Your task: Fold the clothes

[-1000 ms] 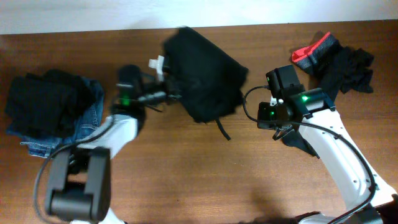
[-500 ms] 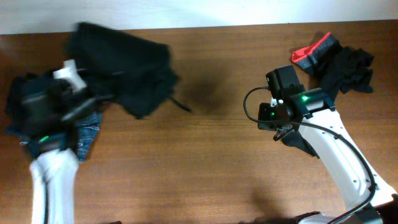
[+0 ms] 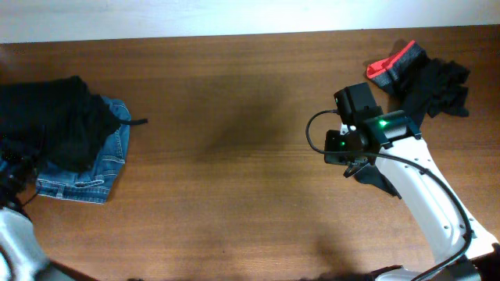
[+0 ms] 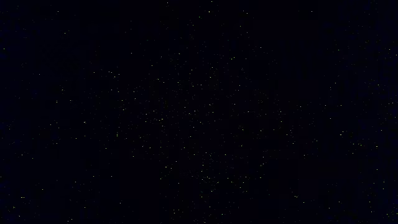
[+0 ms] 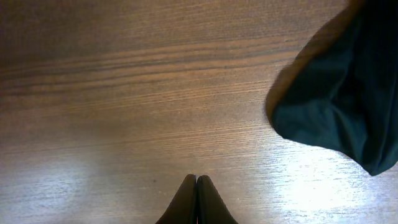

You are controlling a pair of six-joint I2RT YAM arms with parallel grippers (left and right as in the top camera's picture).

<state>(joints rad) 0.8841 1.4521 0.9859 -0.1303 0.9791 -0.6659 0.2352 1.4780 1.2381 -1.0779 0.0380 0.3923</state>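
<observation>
A large black piece [image 3: 47, 121] lies heaped at the far left on top of blue denim jeans [image 3: 90, 168], with its cord [image 3: 137, 122] sticking out to the right. My left arm [image 3: 12, 199] is at the left edge. Its gripper is hidden by the black fabric, and the left wrist view is wholly dark. A red-edged garment [image 3: 394, 62] and crumpled black garments [image 3: 437, 86] lie at the back right. My right gripper [image 3: 353, 100] [image 5: 196, 180] is shut and empty over bare wood, left of a black garment [image 5: 339, 93].
The brown wooden table [image 3: 234, 156] stretches between the two piles. Its far edge meets a white wall [image 3: 234, 16]. My white right arm [image 3: 430, 211] runs in from the bottom right.
My left arm swung the large black piece from the middle of the table leftward onto the jeans pile. The right arm has not moved.
</observation>
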